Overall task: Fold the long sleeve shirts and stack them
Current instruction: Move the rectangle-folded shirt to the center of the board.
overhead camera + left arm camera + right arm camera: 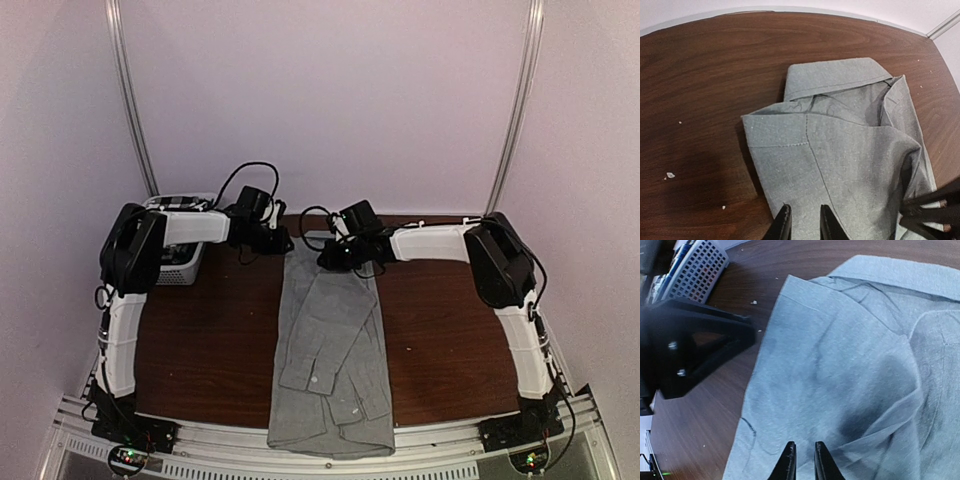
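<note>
On the dark brown wooden table [210, 340], we see the plain light grey collared cloth shirt [330, 350] lying lengthwise down the middle, with its sleeves folded over its front and its hem at the near edge. The left gripper [805, 220] and the right gripper [804, 460] both hover over its collar end, each with fingers narrowly apart and clamping nothing.

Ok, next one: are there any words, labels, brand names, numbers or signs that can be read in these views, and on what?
None can be read.
The grey shirt shows no tag or print.
The white basket bears no lettering.
The left arm and the right arm show no markings that can be made out.
</note>
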